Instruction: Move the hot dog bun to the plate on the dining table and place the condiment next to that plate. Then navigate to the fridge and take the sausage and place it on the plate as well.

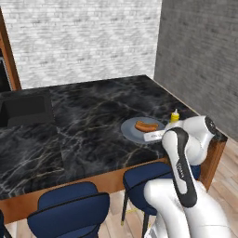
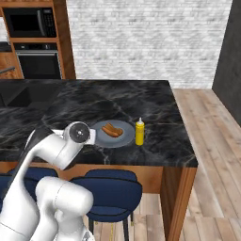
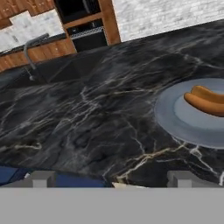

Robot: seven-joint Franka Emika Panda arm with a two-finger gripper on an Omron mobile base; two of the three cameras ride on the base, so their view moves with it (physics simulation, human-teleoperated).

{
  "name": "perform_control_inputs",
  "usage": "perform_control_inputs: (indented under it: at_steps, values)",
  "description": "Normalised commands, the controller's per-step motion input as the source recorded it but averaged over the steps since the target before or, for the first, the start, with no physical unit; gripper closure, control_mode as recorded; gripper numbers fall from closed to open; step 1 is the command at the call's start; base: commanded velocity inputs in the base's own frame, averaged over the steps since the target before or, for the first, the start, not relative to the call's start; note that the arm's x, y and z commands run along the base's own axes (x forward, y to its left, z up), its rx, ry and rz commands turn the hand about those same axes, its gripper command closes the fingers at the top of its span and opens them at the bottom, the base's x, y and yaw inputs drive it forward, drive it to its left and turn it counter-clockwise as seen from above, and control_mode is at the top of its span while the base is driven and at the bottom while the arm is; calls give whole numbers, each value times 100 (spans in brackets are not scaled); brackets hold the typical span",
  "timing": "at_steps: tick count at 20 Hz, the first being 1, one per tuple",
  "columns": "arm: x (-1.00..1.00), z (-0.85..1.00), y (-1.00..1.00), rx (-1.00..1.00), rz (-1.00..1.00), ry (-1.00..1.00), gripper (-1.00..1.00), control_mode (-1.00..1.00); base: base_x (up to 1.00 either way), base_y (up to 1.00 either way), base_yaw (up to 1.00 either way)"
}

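1. One plate (image 2: 113, 134), one hot dog bun (image 2: 111, 130) and one condiment (image 2: 140, 132) sit on the counter (image 1: 83, 135); two blue stools (image 1: 69, 211) show at its near wooden edge in the left base view.
2. The hot dog bun (image 3: 204, 100) is a small tan-orange roll, split lengthwise into two rounded halves lying side by side; the condiment (image 1: 175, 116) is a slim yellow squeeze bottle with a pale pointed cap, standing upright.
3. The plate (image 3: 173, 114) is round, flat, plain grey-blue; it holds the bun alone, near its middle; the bottle stands on the marble just beside the plate's rim, apart from it, on the side toward the counter's end.
4. The hand (image 3: 111, 179) hangs low over the near edge of the counter, beside the plate; its two finger tips (image 3: 41, 178) stand spread wide apart with nothing between them.
5. A dark sink (image 1: 25, 110) is sunk in the far part of the counter; I cannot tell whether anything lies in it.
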Motion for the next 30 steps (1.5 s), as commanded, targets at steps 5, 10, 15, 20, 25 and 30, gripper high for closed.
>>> perform_control_inputs:
  at_steps: [5, 10, 15, 20, 25, 30]
  values:
    - [-41, 1, 18, -3, -23, 6, -100, -100, 0, 0, 0]
    - [-80, 8, -8, 0, -8, -12, -100, -100, 0, 0, 0]
    - [-98, 3, -5, 0, -25, -11, -100, -100, 0, 0, 0]
    - [-84, -6, 0, 0, -36, -2, -100, -100, 0, 0, 0]
    - [-14, -27, -2, -4, -2, 5, -100, -100, 0, 0, 0]
    - [-27, -24, -11, -1, 0, -1, -100, -100, 0, 0, 0]
